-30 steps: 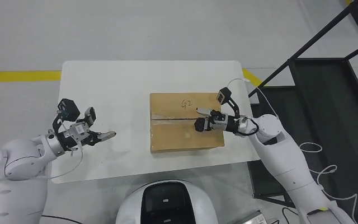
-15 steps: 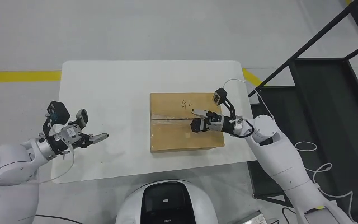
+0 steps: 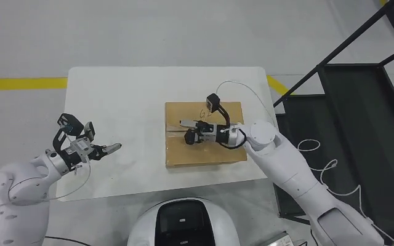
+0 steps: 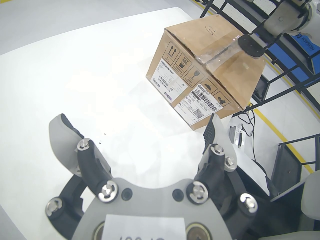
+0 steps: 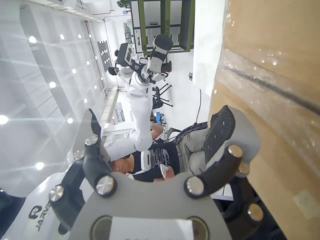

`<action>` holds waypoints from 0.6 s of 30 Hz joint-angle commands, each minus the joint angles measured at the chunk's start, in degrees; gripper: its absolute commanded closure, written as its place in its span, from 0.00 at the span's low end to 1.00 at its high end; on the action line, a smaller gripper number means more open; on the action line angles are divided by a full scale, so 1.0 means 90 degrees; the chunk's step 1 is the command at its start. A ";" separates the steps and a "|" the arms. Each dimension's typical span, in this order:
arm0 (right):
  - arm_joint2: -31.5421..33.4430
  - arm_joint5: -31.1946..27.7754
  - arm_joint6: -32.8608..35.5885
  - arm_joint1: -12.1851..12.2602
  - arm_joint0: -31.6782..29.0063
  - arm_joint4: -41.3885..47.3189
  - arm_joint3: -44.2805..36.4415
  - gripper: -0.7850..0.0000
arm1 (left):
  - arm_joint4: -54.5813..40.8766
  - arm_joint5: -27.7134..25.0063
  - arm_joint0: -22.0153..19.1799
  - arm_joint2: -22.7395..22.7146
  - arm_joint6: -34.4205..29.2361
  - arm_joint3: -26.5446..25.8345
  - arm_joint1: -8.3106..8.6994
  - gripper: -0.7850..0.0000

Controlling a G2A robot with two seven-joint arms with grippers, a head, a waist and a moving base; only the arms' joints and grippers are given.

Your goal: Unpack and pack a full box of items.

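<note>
My right gripper (image 3: pixel 186 130) has slid across the box top from its 3 o'clock edge to just left of centre. My left gripper (image 3: pixel 112 148) has barely shifted. The white table (image 3: pixel 123 92) carries the cardboard box (image 3: pixel 197 154) at 3 o'clock from its middle, flaps shut. My right fingers are spread apart and hold nothing. They lie over the box's centre seam, though I cannot tell if a pad touches it. My left fingers are likewise spread and empty above the table's 9 o'clock side, well apart from the box. Clear tape (image 4: pixel 220 51) covers the seam.
</note>
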 commanded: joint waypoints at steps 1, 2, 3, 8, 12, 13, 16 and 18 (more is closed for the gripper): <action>-0.0221 -0.0036 -0.0168 -0.0086 0.0173 -0.0077 0.0141 0.00 | 0.0001 0.0000 0.0000 -0.0001 0.0000 0.0000 0.0000 0.00; -0.0296 -0.0054 -0.0215 -0.0122 0.0231 -0.0090 0.0189 0.00 | 0.0001 0.0000 0.0000 -0.0001 0.0000 0.0000 0.0000 0.00; -0.0357 -0.0071 -0.0267 -0.0151 0.0282 -0.0138 0.0232 0.00 | 0.0001 0.0000 0.0000 -0.0001 0.0000 0.0000 0.0000 0.00; -0.0547 -0.0071 -0.0520 -0.0251 0.0404 -0.0390 0.0462 0.00 | 0.0001 0.0000 0.0000 -0.0001 0.0000 0.0000 0.0000 0.00; -0.0404 -0.0082 -0.0461 -0.0234 0.0371 -0.0442 0.0592 0.00 | 0.0001 0.0000 0.0000 -0.0001 0.0000 0.0000 0.0000 0.00; -0.0328 -0.0064 -0.0414 -0.0210 0.0332 -0.0470 0.0582 0.00 | 0.0001 0.0000 0.0000 -0.0001 0.0000 0.0000 0.0000 0.00; -0.0047 0.0049 -0.0298 -0.0119 0.0181 -0.0588 0.0506 0.00 | 0.0001 0.0000 0.0000 -0.0001 0.0000 0.0000 0.0000 0.00; 0.0128 0.0145 -0.0268 -0.0059 0.0069 -0.0722 0.0419 0.00 | 0.0001 0.0000 0.0000 -0.0001 0.0000 0.0000 0.0000 0.00</action>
